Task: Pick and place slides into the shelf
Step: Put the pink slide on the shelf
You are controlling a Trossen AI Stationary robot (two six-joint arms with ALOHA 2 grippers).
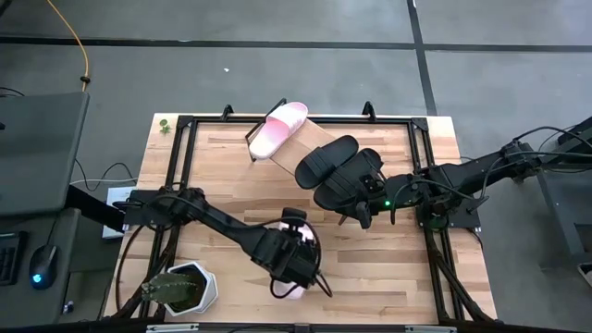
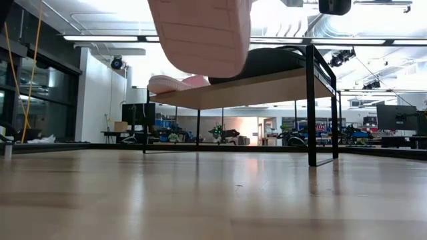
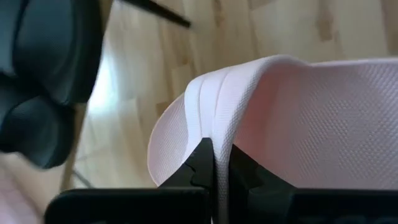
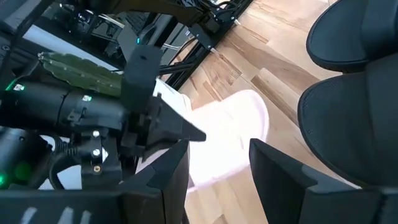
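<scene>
Pink slide [image 3: 298, 118] hangs clear of the desk [image 1: 231, 199], its strap pinched in the left gripper [image 3: 221, 168], jaws together on it. On the shelf [image 1: 319, 139] rest another pink slide [image 1: 279, 129] and two black slides [image 1: 338, 171]. Beside them, the right gripper [image 4: 217, 168] hovers, jaws apart.

Two black jointed arms, looped black cables, green indicator lights, seemingly matte casings

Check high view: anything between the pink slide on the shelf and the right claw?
Yes: a black slide lies on the shelf between that pink slide and the right claw.
</scene>
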